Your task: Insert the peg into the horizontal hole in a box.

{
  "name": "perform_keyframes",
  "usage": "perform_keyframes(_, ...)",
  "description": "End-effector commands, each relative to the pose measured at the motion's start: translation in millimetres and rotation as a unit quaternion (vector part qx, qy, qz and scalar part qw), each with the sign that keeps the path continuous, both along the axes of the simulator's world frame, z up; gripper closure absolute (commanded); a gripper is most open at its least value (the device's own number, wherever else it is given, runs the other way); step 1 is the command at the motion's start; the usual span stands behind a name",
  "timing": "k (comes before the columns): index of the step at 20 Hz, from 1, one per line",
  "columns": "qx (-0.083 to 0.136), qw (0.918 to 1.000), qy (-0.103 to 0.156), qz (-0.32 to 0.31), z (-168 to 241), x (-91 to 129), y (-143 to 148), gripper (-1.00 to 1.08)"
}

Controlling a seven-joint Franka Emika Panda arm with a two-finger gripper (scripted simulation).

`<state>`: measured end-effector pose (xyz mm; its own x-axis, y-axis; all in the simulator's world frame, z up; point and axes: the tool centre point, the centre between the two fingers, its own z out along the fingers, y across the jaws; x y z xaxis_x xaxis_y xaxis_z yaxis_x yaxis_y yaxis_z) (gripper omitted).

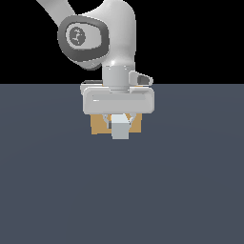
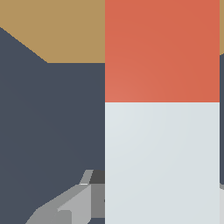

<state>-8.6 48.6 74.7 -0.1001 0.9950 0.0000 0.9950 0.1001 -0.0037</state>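
In the exterior view my gripper [image 1: 120,122] hangs just above the floor, shut on the peg [image 1: 120,129], whose pale grey-white end faces the camera. The tan box [image 1: 97,125] stands right behind it, showing on both sides of the peg. The wrist view is filled by the peg [image 2: 162,162], and its red-orange end [image 2: 162,50] reaches over the box [image 2: 57,30]. One grey finger [image 2: 65,205] shows beside the white part. The hole is hidden behind the peg and the gripper. I cannot tell whether the tip has entered it.
A dark blue-grey floor [image 1: 122,190] spreads around the box in every direction. The arm's white wrist and link [image 1: 114,43] rise above the gripper. No other objects are in view.
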Motion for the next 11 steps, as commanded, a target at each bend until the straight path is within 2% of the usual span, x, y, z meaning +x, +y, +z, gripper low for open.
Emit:
perform_keyframes(1, 0.0, 1.0, -0.003, 0.001, 2.5, -0.9, 21.8, 1.08)
perform_keyframes(6, 0.0, 1.0, -0.003, 0.001, 3.2, -3.2, 49.9, 1.08)
perform_keyframes(11, 0.0, 1.0, -0.003, 0.001, 3.4, -2.7, 58.8, 1.08)
